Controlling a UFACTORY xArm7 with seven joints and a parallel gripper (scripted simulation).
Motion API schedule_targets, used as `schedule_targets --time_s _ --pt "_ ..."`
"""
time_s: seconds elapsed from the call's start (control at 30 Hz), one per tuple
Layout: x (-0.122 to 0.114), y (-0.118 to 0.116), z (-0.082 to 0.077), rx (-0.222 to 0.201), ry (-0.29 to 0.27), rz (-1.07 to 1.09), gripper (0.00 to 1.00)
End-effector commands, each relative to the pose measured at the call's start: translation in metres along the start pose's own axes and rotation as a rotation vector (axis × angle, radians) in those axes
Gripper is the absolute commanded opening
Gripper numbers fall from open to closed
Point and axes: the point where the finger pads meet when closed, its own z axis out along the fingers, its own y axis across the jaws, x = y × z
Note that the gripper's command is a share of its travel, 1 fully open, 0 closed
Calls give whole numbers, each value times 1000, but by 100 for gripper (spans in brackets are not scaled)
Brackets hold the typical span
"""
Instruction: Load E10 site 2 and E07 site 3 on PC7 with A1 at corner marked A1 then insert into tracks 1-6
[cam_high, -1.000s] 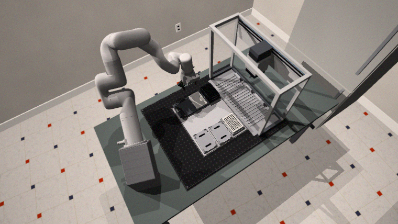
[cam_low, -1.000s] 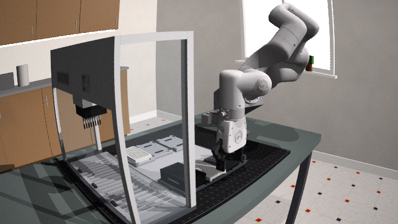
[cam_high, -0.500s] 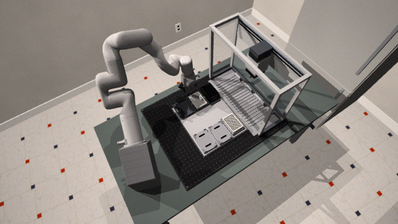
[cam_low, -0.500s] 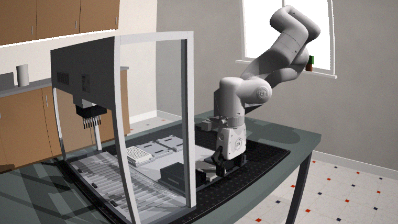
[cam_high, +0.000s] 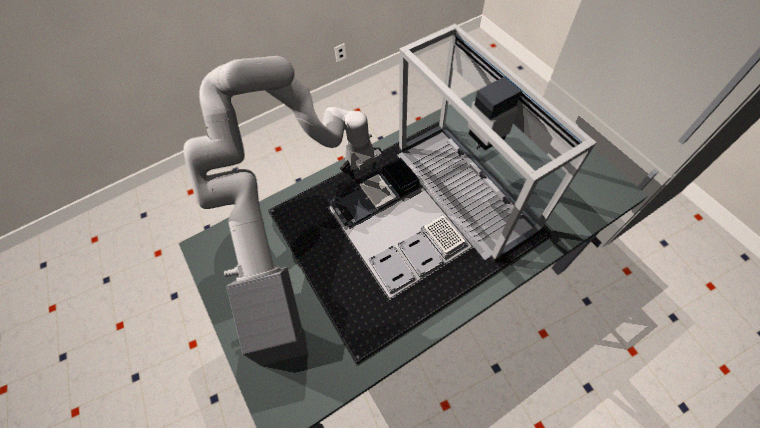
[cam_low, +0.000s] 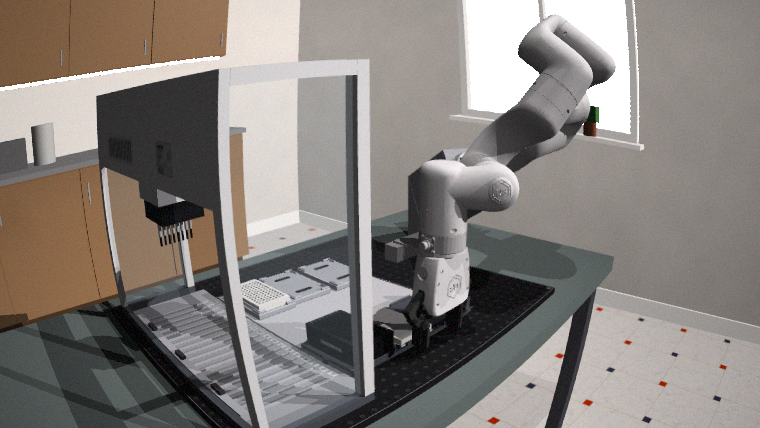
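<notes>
- The gripper (cam_low: 431,330) is wide open and holds nothing. It hangs low over the carrier (cam_high: 348,210), right at its side edge, on the side away from the nests.
- I cannot tell if a finger (cam_low: 421,336) touches the carrier or just stands beside it.
- The carrier lies loose on the pale apron (cam_high: 393,228), in front of the rails (cam_high: 462,186). It looks turned a bit, not square to the tracks.
- A pale flat plate (cam_high: 378,192) sits on its middle site. I think this is E10.
- A dark block (cam_high: 402,177) sits on the site nearest the rails. I think this is E07. The site by the handle looks bare.
- Two nests (cam_high: 393,271) stand with nothing in them. The third one, nearest the rails, holds a white plate, E01 (cam_high: 445,236).
- So the loading looks done. The step now seems to be to straighten the carrier and slide it in.
- To do it well: push slow and low, so the plates do not jump out.
- Line the carrier up with the left tracks first, then push from the handle end.
- Keep the push straight, or it may jam on the rails.
- Stay away from the frame post (cam_low: 361,223), which stands close by.
- No lamp shows from here, so I cannot tell if it is lit.
</notes>
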Motion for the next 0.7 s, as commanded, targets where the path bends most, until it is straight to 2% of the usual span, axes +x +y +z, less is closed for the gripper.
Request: schedule_targets --time_s 0.0,0.67 --pt "1 -2 0 3 -2 1 100" --pt "1 -2 10 3 -2 1 100"
